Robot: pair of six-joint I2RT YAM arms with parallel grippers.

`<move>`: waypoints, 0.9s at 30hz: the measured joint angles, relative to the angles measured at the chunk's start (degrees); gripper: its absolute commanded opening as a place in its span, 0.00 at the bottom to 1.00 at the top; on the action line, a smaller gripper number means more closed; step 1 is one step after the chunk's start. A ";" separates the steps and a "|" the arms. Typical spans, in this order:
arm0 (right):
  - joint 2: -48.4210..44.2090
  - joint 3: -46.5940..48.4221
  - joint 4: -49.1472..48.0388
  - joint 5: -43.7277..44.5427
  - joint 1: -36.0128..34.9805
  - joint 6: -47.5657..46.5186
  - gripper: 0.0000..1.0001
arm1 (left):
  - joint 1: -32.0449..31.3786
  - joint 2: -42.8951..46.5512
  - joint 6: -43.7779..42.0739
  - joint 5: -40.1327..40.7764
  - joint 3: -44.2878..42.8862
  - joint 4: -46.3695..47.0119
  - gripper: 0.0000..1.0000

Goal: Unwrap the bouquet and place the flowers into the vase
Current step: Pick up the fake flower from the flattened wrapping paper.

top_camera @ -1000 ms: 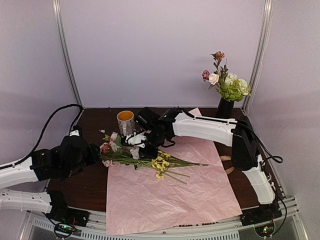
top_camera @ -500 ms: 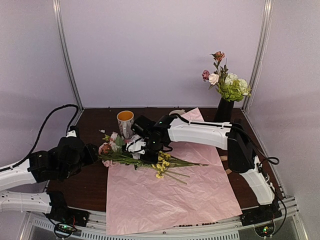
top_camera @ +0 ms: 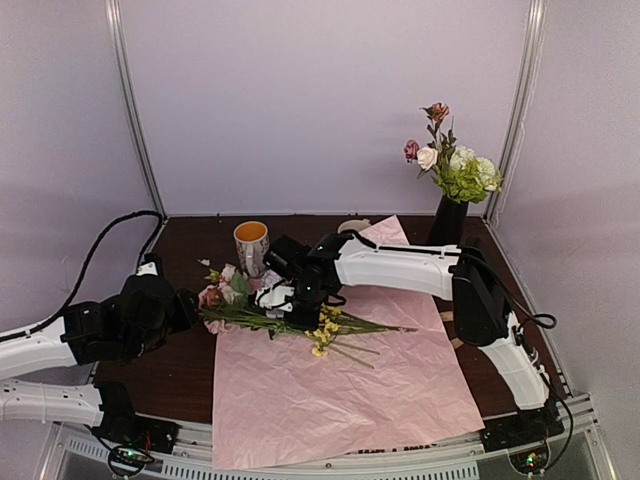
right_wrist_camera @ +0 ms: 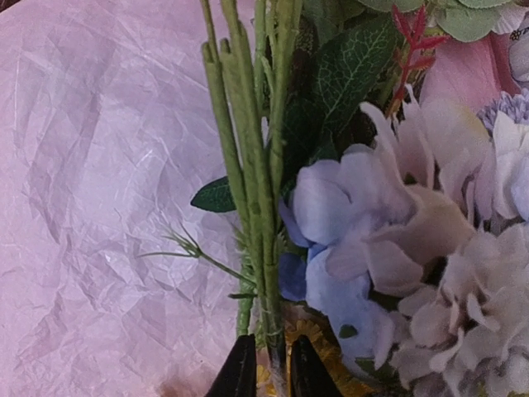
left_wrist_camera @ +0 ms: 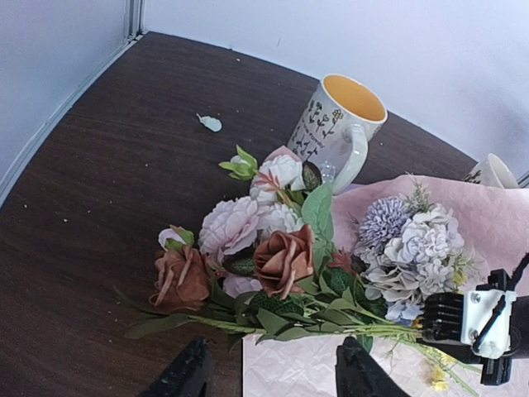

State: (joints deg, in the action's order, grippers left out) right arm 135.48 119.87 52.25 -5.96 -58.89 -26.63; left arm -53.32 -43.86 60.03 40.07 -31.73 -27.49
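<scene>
Right jaws: nearly pressed together, closing around at least one green stem of the flowers [top_camera: 262, 308]. In the wrist view the stem bundle [right_wrist_camera: 248, 165] runs straight out ahead of the tips. A pale blue-lilac bloom [right_wrist_camera: 372, 223] sits just right of the tips, touching the stems. Crinkled pink paper [top_camera: 340, 390] lies flat under these jaws, spread open on the bench [top_camera: 180, 365].

Left jaws: spread, nothing between them. They hover well above the bench, just short of the flower heads, and the stems run crosswise right in front of the tips. Brown-pink roses [left_wrist_camera: 283, 259] are dead ahead, close. The mug with orange inside [left_wrist_camera: 339, 124] is further ahead, beyond the blooms, upright, handle toward the paper. A small pale scrap [left_wrist_camera: 210, 123] lies on the bench, ahead-left of the mug.

The flowers lie on their side. Heads point toward the left jaws, partly off the paper on bare bench. Stem ends and a yellow cluster [top_camera: 320, 332] trail past the right jaws onto the paper.

The vase [top_camera: 450, 216] is upright at the far right corner, well apart from both jaws. It holds a few blooms [top_camera: 455, 160]. A second pale mug rim [left_wrist_camera: 493, 169] peeks past the paper edge; can't tell more.
</scene>
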 measured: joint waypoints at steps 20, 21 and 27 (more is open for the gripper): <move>1.92 0.00 0.74 -0.31 0.00 0.26 0.00 | 0.00 -0.42 0.00 -0.55 0.00 0.85 0.53; 1.46 0.00 1.09 -0.61 0.00 0.44 0.00 | 0.00 -0.33 0.00 -0.55 0.00 0.85 0.53; -6.23 0.98 2.32 -2.45 0.07 1.86 0.00 | 0.00 0.17 -0.46 -0.46 0.00 0.83 0.53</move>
State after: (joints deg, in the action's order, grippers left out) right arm 129.25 120.86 54.57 -8.40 -58.83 -24.77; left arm -53.32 -43.68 59.57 39.62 -31.73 -26.65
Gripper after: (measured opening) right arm 0.030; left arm 0.532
